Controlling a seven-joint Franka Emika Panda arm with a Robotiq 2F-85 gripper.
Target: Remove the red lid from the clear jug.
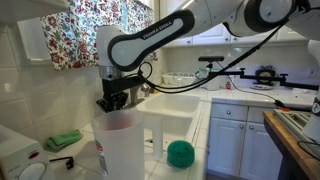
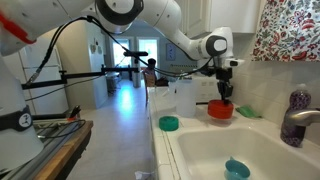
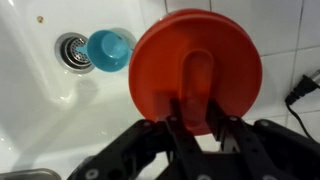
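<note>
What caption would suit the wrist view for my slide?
Robot fingers grip the red lid; behind it, a white sink with a blue cup beside the drain.

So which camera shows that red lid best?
The wrist view: the red lid shows large, seen from above. In an exterior view it is small; in an exterior view, a white container mostly hides it.

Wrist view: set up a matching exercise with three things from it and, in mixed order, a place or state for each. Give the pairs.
Things:
1. red lid
2. blue round thing
3. drain

Places or states:
A. metal ring set into the floor of the sink
B. clamped by the end effector
C. lying in the sink right beside the drain

Pairs: 1-B, 2-C, 3-A
</note>
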